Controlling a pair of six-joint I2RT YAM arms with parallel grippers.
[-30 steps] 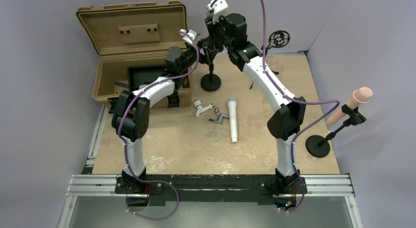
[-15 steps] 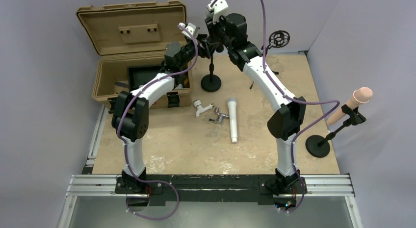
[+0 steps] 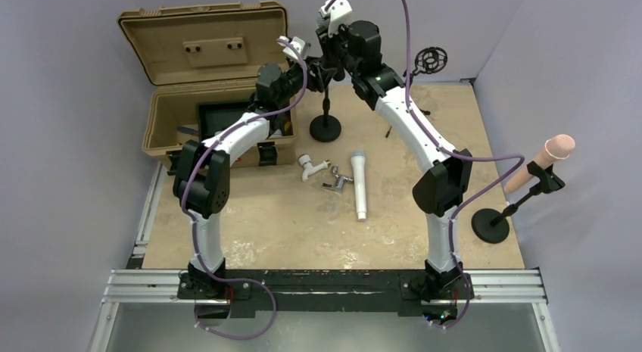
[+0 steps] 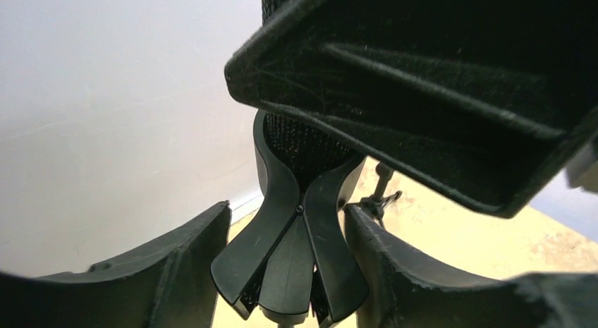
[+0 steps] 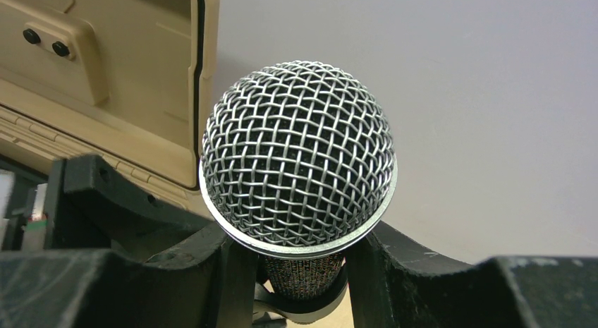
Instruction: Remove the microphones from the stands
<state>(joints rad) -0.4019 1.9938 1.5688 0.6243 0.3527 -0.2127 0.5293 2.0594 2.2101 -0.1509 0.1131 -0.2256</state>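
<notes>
Grey wall (image 5: pixel 458 95) backs microphone (image 5: pixel 297 159) clasped in right pincer (image 5: pixel 293 268).

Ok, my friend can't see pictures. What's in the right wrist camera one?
A microphone with a round silver mesh head fills the middle, its neck clamped by the black right gripper. A tan case lid is at upper left, a grey wall behind.

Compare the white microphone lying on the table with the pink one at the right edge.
The white microphone lies flat and loose on the table. The pink microphone is clipped into a black stand, tilted upward and clear of the surface. The white one is near the middle and the pink one is far right. Both are handheld microphones with rounded heads.
</notes>
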